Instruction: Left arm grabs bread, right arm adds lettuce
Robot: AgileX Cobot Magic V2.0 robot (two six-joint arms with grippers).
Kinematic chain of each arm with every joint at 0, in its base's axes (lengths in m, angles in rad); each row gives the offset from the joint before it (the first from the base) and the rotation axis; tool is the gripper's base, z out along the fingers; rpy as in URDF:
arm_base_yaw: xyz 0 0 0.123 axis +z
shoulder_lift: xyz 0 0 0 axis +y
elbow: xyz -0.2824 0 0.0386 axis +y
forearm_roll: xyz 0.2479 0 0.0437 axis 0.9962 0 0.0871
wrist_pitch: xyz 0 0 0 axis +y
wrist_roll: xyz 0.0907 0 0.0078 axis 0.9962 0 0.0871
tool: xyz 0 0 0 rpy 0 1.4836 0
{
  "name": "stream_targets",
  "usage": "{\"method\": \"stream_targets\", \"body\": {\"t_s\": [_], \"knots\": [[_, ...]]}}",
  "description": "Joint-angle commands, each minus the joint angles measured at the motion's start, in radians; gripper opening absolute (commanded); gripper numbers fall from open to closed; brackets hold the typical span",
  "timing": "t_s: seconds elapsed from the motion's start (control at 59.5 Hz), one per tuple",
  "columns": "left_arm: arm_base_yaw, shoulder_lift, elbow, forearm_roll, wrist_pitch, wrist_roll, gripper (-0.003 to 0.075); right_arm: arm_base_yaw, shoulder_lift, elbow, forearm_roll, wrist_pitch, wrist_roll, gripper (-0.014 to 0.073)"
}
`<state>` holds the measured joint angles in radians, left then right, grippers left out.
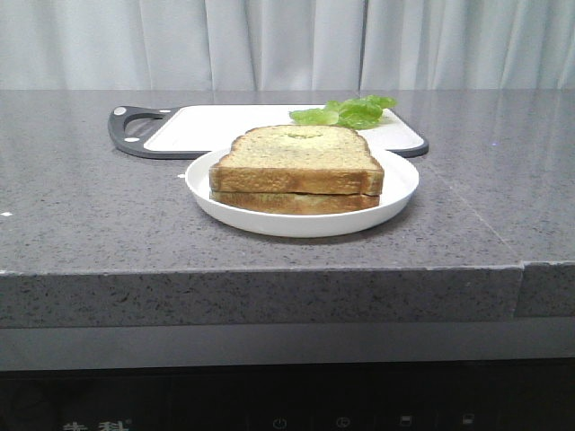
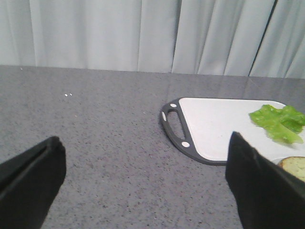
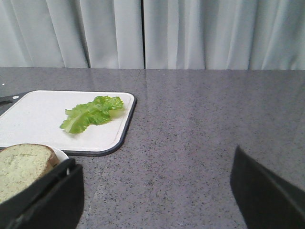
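Two toast slices are stacked on a white plate (image 1: 400,184) in the middle of the grey counter. The upper, thick bread (image 1: 296,154) has a golden-brown crust; the flatter slice (image 1: 296,202) lies under it. The lettuce (image 1: 346,111) lies on the right part of a white cutting board (image 1: 216,127) behind the plate; it also shows in the left wrist view (image 2: 279,121) and the right wrist view (image 3: 93,113). My left gripper (image 2: 145,179) is open and empty over bare counter to the left of the board. My right gripper (image 3: 155,188) is open and empty over the counter to the right of the plate. Neither arm shows in the front view.
The cutting board has a dark grey rim and a handle (image 1: 130,126) at its left end. Grey curtains hang behind the counter. The counter's front edge (image 1: 269,269) runs just below the plate.
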<state>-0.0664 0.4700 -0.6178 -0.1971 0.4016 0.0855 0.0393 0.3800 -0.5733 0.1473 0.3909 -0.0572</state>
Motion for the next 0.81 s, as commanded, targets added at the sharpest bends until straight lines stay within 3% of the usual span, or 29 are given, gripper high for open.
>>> {"method": "stream_targets", "body": {"t_s": [0.0,0.302,0.537,0.789], "knots": [[-0.024,0.066,-0.075,-0.068,-0.016,-0.001,0.0673,-0.006,0.013,-0.036,-0.006,-0.073,0.000,0.0650],[-0.236,0.429,-0.299,-0.128,0.185,-0.001,0.0673,-0.006,0.013,-0.036,-0.006,-0.073,0.000,0.0650],[-0.459,0.728,-0.486,-0.130,0.194,-0.001,0.0673,-0.006,0.013,-0.036,-0.006,-0.072,0.000,0.0650],[-0.571,0.992,-0.660,-0.130,0.263,-0.001,0.0673,-0.006,0.013,-0.036,-0.006,-0.072,0.000,0.0650]]}}
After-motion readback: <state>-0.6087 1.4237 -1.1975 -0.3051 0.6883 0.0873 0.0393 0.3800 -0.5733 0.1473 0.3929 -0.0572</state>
